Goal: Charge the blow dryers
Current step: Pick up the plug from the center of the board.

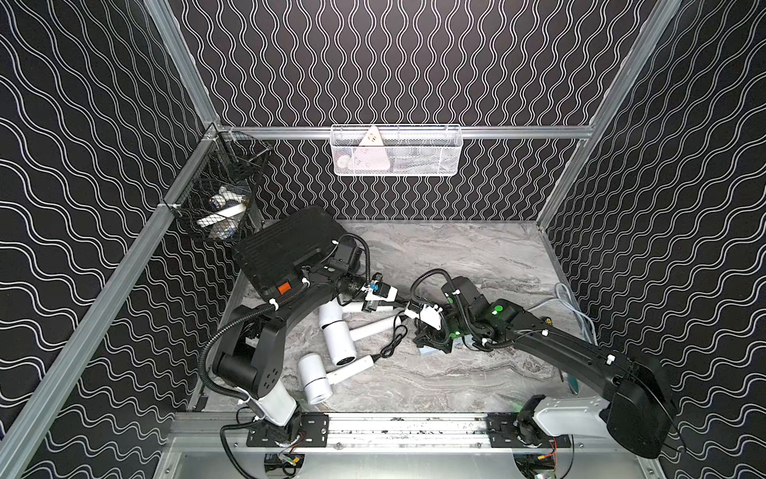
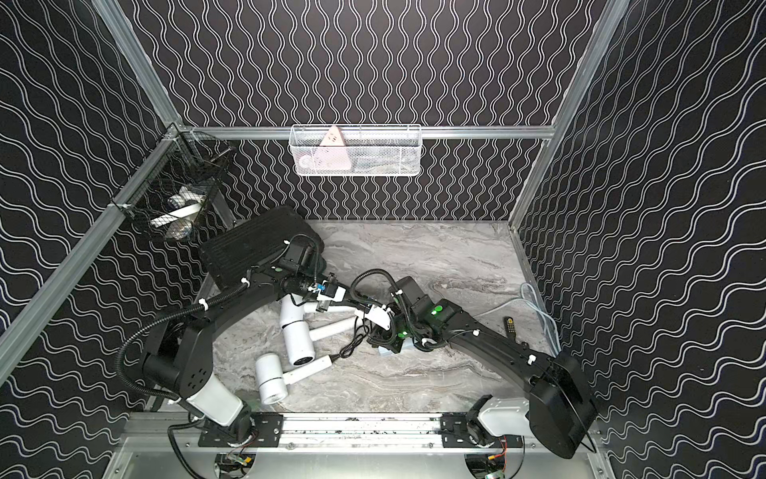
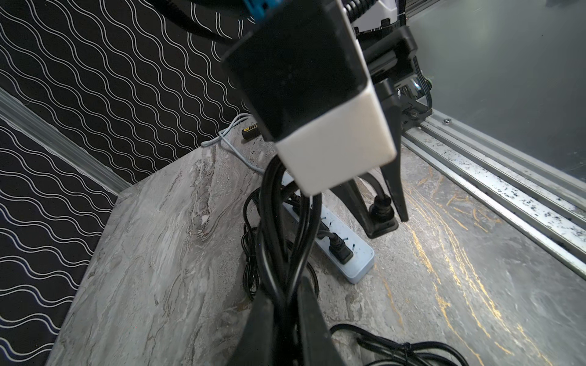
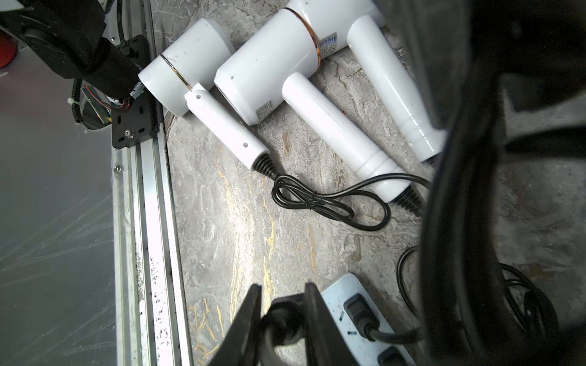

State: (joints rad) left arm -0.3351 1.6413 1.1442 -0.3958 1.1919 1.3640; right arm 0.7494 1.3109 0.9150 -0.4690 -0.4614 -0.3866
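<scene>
Clamping a bundle of black cords [image 3: 279, 237] in the left end effector [image 3: 287, 294] — and closing on a black plug [image 4: 285, 320] with the right end effector [image 4: 283, 294] just beside the pale blue power strip [image 4: 345, 291], near three white blow dryers [image 4: 269, 63] on the counter [image 4: 222, 228].

left gripper [image 3: 285, 298] clamps a cord bundle [image 3: 275, 221], right gripper [image 4: 283, 293] nearby closes on a plug [image 4: 283, 318].
</scene>
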